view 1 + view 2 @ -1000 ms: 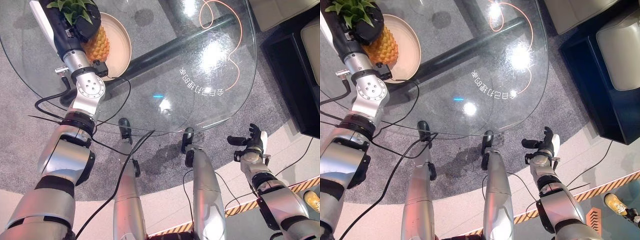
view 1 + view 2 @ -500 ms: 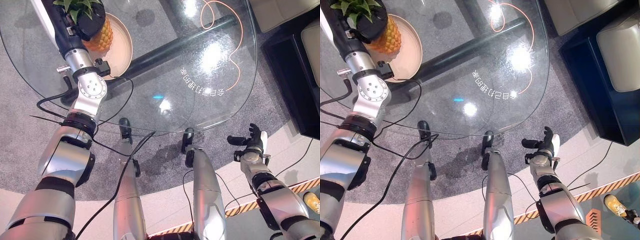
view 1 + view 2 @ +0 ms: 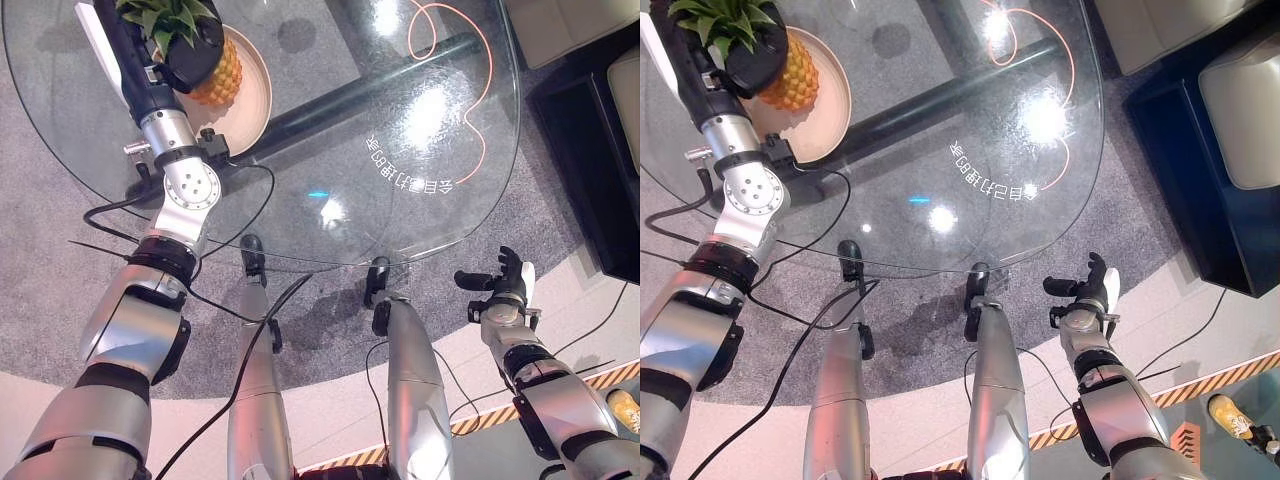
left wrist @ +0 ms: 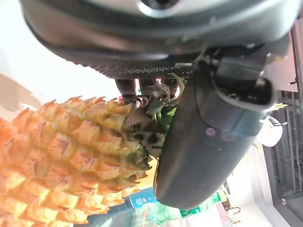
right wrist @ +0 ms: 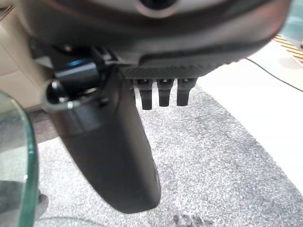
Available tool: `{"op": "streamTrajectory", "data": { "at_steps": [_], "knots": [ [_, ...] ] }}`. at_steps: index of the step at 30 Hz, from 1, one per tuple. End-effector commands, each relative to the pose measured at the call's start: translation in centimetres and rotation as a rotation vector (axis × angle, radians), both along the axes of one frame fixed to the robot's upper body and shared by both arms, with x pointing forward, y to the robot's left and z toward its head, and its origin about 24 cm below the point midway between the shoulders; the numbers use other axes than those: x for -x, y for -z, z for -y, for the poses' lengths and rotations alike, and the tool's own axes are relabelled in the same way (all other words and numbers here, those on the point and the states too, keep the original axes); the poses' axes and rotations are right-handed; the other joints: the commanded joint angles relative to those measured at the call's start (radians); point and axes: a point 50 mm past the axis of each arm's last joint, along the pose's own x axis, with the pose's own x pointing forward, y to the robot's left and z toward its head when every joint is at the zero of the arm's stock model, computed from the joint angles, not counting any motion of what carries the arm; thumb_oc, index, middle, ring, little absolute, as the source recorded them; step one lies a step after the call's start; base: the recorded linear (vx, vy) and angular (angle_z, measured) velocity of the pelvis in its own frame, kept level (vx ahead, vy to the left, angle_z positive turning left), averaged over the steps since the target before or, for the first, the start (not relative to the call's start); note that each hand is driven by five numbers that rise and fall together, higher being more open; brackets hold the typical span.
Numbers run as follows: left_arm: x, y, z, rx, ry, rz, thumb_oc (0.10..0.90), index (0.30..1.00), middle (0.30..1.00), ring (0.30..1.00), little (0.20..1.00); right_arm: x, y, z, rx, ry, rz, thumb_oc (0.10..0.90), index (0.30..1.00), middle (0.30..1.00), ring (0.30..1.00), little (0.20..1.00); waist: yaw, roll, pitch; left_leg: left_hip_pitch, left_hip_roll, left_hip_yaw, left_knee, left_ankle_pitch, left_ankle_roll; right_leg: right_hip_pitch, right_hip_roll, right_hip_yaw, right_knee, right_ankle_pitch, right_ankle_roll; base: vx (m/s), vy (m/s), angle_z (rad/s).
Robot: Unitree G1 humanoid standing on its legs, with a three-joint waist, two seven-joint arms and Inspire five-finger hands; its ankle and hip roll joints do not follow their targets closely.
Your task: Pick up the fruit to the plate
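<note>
Left hand (image 3: 185, 45) opening round pineapple (image 3: 218, 78) crown over plate (image 3: 252, 110), right hand (image 3: 503, 290) fingers relaxed, unclenched

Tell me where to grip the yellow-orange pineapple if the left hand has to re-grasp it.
Probably the neck where the green leafy crown meets the yellow-orange pineapple, coming from above: the left hand is opening there now, over the beige round plate, and the scaly body looks wider.

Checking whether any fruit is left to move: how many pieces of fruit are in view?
1. A pineapple over the plate on the glass table, its crown between the left hand's opening fingers. More may be hidden.
</note>
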Motion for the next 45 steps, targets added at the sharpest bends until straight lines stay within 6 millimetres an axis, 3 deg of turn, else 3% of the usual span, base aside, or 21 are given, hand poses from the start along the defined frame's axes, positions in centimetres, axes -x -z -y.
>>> {"op": "streamTrajectory", "data": {
  "at_steps": [1,6,12,14,15,45],
  "knots": [
    [2.6,-6.4,0.4,0.017,0.083,0.328,0.701,0.815,0.815,0.815,0.801,1.5,0.6,2.0,0.001,0.124,0.005,0.8,0.9,0.9,0.9,0.9,0.028,-0.04,-0.024,0.014,-0.013,0.046,0.223,-0.252,0.039,0.076,0.044,0.013,-0.295,0.191,0.025,0.0,0.0,0.0],
    [2.5,-5.4,-0.1,0.044,0.092,0.309,0.751,0.858,0.858,0.858,0.851,1.6,0.6,2.2,-0.001,0.13,0.007,0.8,0.9,0.9,0.9,0.9,0.033,-0.037,-0.024,0.01,-0.016,0.044,0.223,-0.251,0.039,0.075,0.042,0.01,-0.297,0.192,0.026,0.0,-0.004,0.02],
    [2.5,-4.3,-0.8,0.083,0.081,0.293,0.72,0.832,0.832,0.832,0.82,1.8,0.9,2.1,-0.003,0.133,0.004,0.8,0.9,0.9,0.9,0.9,0.037,-0.037,-0.024,0.007,-0.017,0.041,0.228,-0.255,0.04,0.075,0.038,0.008,-0.298,0.192,0.027,0.0,0.0,0.0],
    [2.4,-4.0,-0.9,0.087,0.077,0.286,0.745,0.853,0.853,0.853,0.845,1.8,0.9,2.1,-0.002,0.134,0.002,0.8,0.9,0.9,0.9,0.9,0.038,-0.037,-0.024,0.007,-0.016,0.041,0.229,-0.255,0.04,0.076,0.037,0.007,-0.299,0.192,0.026,0.0,0.0,0.0],
    [2.4,-3.9,-0.9,0.09,0.075,0.283,0.8,0.9,0.9,0.9,0.9,1.8,0.9,2.1,-0.003,0.134,0.001,0.8,0.9,0.9,0.9,0.9,0.039,-0.037,-0.024,0.007,-0.017,0.041,0.23,-0.255,0.041,0.075,0.037,0.007,-0.297,0.192,0.026,0.0,0.0,0.0],
    [2.6,-1.7,-1.0,0.113,0.153,0.248,0.8,0.9,0.9,0.9,0.9,2.3,1.4,2.1,-0.015,0.156,0.006,0.8,0.9,0.9,0.9,0.9,0.055,-0.031,-0.024,0.005,-0.023,0.032,0.235,-0.26,0.045,0.081,0.027,-0.005,-0.297,0.193,0.03,0.0,0.0,0.0]
  ]
}}
